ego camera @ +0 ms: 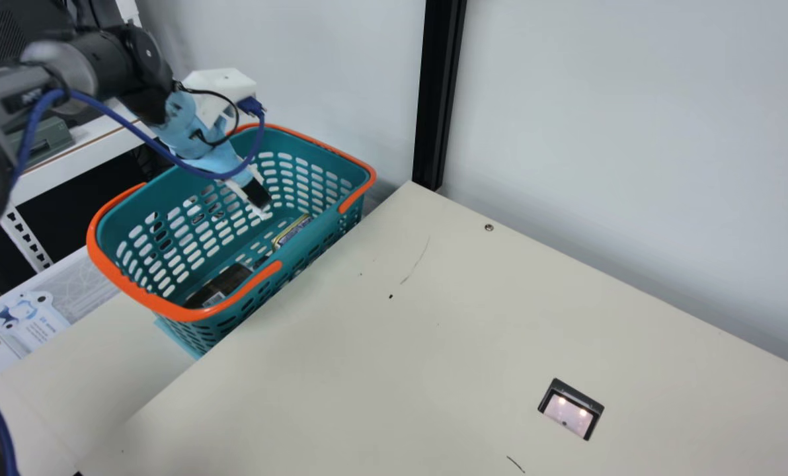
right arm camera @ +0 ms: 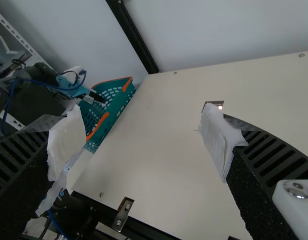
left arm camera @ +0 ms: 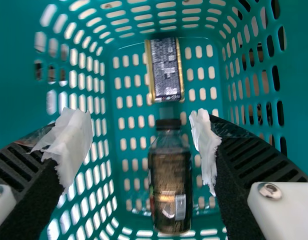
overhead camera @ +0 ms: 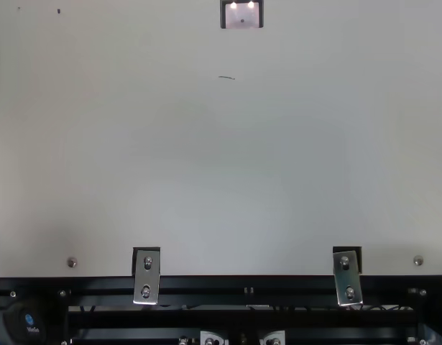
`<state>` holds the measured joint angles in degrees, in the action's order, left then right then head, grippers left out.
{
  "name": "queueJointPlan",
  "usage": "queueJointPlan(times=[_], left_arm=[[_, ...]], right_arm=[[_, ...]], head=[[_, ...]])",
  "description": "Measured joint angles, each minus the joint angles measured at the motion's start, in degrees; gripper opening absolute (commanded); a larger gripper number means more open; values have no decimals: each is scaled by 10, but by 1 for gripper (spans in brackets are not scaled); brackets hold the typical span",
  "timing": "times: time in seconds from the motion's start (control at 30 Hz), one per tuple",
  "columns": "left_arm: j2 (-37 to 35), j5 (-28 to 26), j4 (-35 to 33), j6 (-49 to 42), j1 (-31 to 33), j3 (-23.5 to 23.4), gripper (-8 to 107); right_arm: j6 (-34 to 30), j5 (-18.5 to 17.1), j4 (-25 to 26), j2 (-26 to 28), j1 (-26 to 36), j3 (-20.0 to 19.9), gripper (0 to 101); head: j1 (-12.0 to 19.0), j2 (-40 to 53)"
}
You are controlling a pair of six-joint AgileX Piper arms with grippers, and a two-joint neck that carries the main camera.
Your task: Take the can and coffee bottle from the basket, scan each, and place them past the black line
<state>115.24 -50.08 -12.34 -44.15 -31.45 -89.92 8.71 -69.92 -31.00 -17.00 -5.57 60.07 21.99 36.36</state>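
Over the teal basket [ego camera: 235,231], my left gripper [ego camera: 259,197] points down into its opening. In the left wrist view the left gripper [left arm camera: 138,145] stands open, its taped fingers wide apart with nothing between them. Below it on the basket floor lie the can [left arm camera: 165,70], on its side, and the dark coffee bottle [left arm camera: 170,185] with a black cap. The main view shows the bottle [ego camera: 221,284] at the basket's near end and the can [ego camera: 291,231] farther back, both partly behind the basket wall. My right gripper [right arm camera: 138,145] is open and empty, away from the basket.
A lit scanner window [ego camera: 570,410] is set into the cream table [ego camera: 381,370]. The basket stands beside the table's left edge. A black post [ego camera: 439,92] and a pale wall rise behind, and a white shelf frame [ego camera: 70,158] stands beyond the basket.
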Motion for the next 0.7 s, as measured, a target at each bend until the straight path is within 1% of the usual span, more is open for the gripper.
queueJointPlan(times=[0.3, 0.47, 0.7], left_arm=[[121, -24, -9, 38, 20, -101, 90], [188, -16, 1, 56, 29, -152, 90], [272, -5, 3, 73, 40, -210, 90]], right_arm=[[0, 0, 0, 0, 0, 0, 101], [0, 0, 0, 0, 0, 0, 101], [0, 0, 0, 0, 0, 0, 101]], head=[[0, 0], [0, 0], [-3, 0]])
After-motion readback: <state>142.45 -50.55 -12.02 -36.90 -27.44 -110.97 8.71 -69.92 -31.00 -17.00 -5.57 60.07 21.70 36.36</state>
